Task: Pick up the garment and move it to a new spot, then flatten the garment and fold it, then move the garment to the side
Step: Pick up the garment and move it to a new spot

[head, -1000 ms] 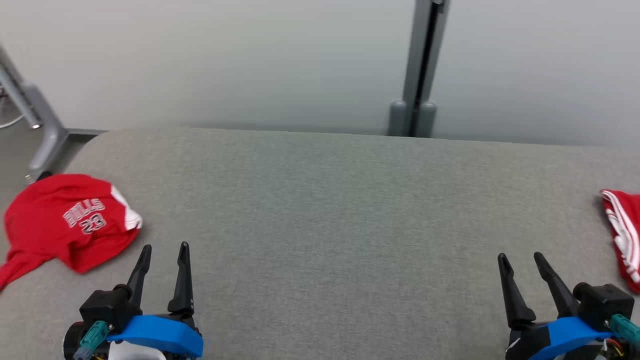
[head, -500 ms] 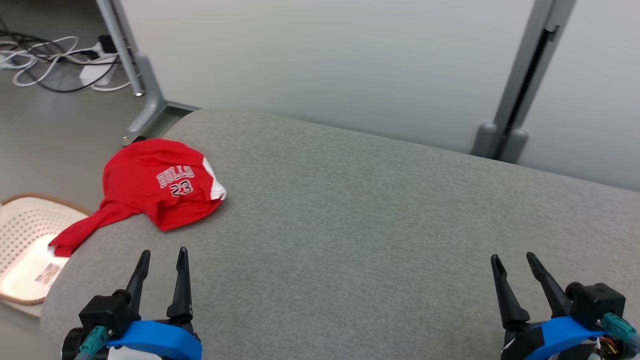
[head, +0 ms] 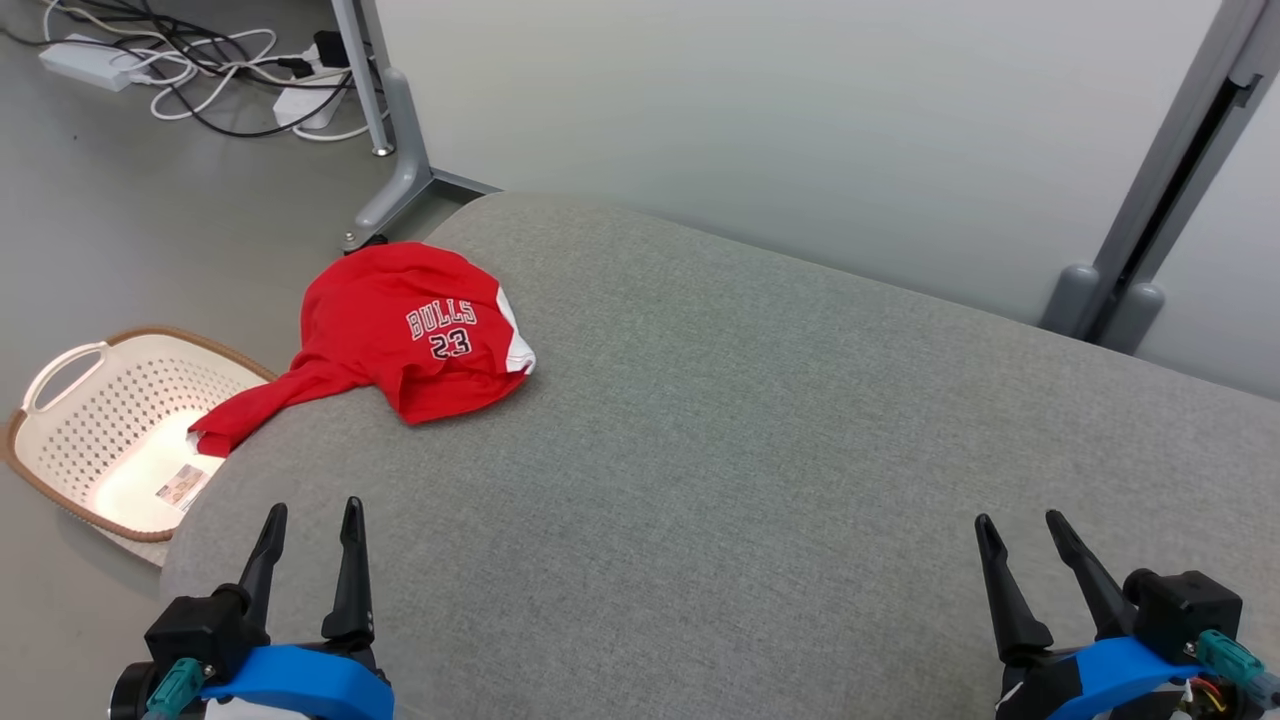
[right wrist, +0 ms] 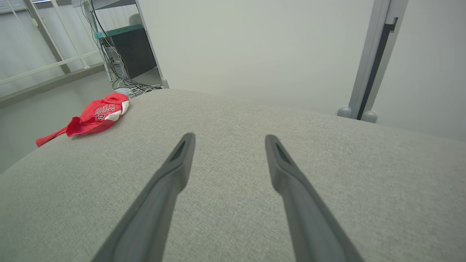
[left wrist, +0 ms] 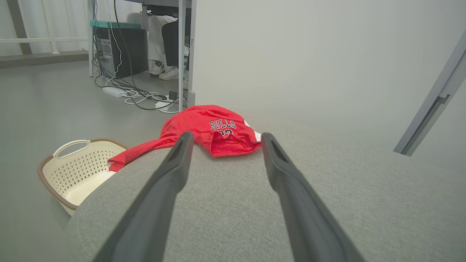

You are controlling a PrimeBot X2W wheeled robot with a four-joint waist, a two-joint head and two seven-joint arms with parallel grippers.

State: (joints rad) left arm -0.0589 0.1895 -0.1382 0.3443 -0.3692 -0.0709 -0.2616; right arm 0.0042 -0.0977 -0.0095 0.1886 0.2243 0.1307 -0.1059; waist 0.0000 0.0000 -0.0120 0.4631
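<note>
Both pincers (head: 310,508) (head: 1018,520) agape, empty

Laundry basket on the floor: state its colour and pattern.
The laundry basket is cream, perforated with small holes, with a brown rim; clearest in the head view.

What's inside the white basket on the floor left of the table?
The basket shows a small printed label on its bottom, nothing else. Its side nearest the grey table is covered by the table edge and the hanging sleeve of the red garment.
</note>
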